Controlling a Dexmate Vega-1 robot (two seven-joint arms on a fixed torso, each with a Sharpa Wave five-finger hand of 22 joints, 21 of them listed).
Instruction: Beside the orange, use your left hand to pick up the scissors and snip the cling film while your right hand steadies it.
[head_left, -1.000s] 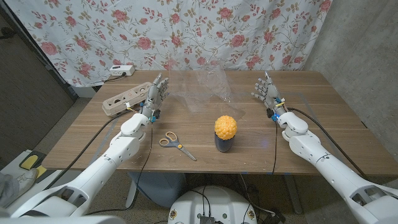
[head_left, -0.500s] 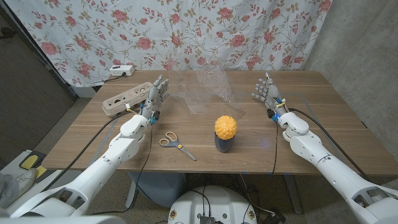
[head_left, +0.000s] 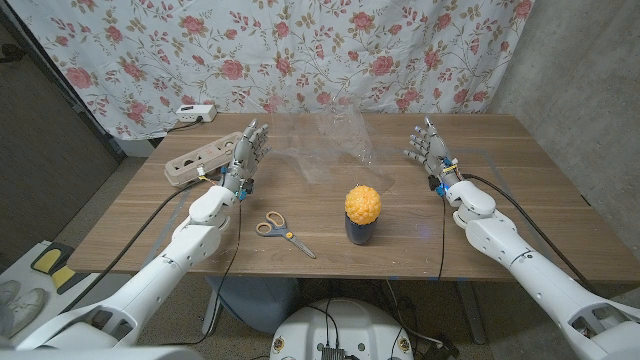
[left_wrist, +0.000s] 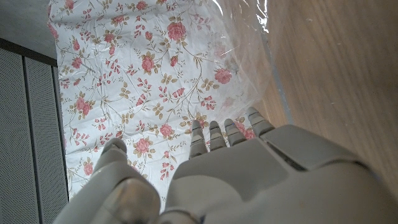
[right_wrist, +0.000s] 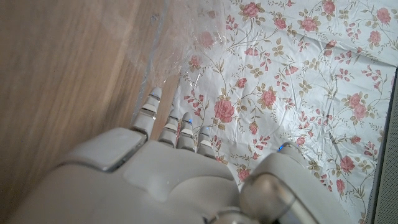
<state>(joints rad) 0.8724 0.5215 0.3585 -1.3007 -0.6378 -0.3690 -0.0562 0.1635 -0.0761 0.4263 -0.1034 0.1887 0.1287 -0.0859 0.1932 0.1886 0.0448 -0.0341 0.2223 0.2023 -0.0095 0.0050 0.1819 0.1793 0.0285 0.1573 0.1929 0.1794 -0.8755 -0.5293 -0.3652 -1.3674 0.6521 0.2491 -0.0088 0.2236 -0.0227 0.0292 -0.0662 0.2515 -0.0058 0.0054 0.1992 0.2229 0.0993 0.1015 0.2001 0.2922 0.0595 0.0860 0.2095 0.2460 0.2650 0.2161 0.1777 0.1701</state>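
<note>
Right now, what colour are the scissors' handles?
Orange, with grey blades; the scissors show best in the head view.

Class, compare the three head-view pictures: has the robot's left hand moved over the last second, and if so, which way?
Yes, slightly. The left hand has drifted toward the egg carton at the table's far left, away from the scissors, which have stayed put. It holds nothing.

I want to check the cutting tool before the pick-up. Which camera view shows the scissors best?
The head view shows it best: the scissors lie whole on the table, orange handles toward the left hand. The wrist views show cling film, wood and curtain, so they tell nothing about the scissors.
</note>
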